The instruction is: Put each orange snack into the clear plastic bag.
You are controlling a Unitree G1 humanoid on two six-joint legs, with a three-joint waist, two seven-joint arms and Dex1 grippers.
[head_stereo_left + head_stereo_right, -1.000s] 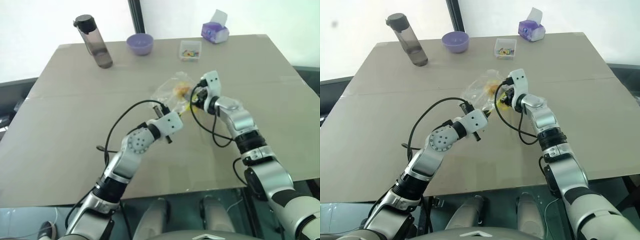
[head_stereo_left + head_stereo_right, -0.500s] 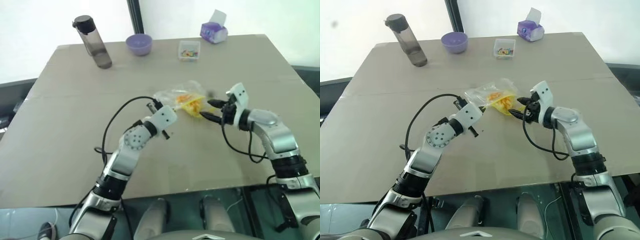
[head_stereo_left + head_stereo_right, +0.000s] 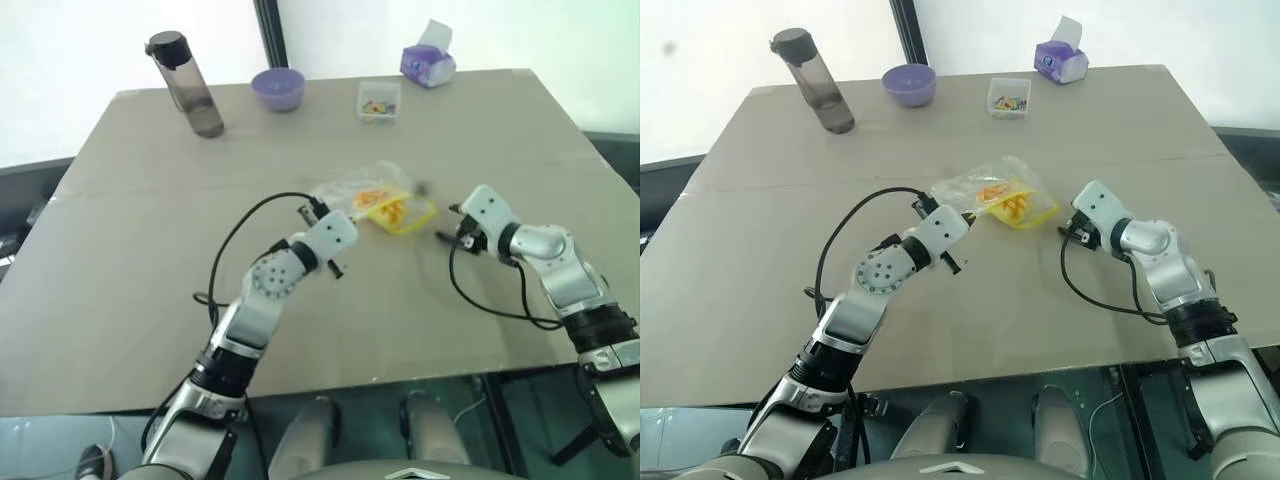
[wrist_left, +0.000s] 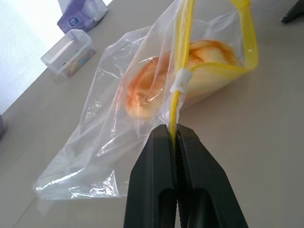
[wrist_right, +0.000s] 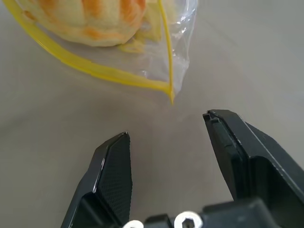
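Orange snack (image 4: 156, 85) lay inside the clear plastic bag (image 4: 118, 123), which rested on the worktop (image 3: 140, 250) near its middle. At the left pincer (image 4: 175, 135), the two black fingers were pressed together on the bag's yellow seal strip (image 4: 183, 57), pinching it at the mouth's near corner. The right pincer (image 5: 166, 142) stood apart from the bag, its fingers spread and empty, pointing at the far corner of the yellow-edged mouth, which gaped open. Judged from the wrist views, the bun looked soft and light, likely to dent under a hard squeeze; the film looked thin, crinkly and slippery, so the stiffer seal strip seemed the safest place to take hold, one pincer at each end. The worktop was a plain, flat brown board. Well behind the bag, along its far edge, stood a dark water bottle (image 3: 187, 85), a purple bowl (image 3: 279, 88), a small clear box (image 3: 380, 101) of coloured bits and a purple tissue pack (image 3: 430, 62), before a bright white wall.
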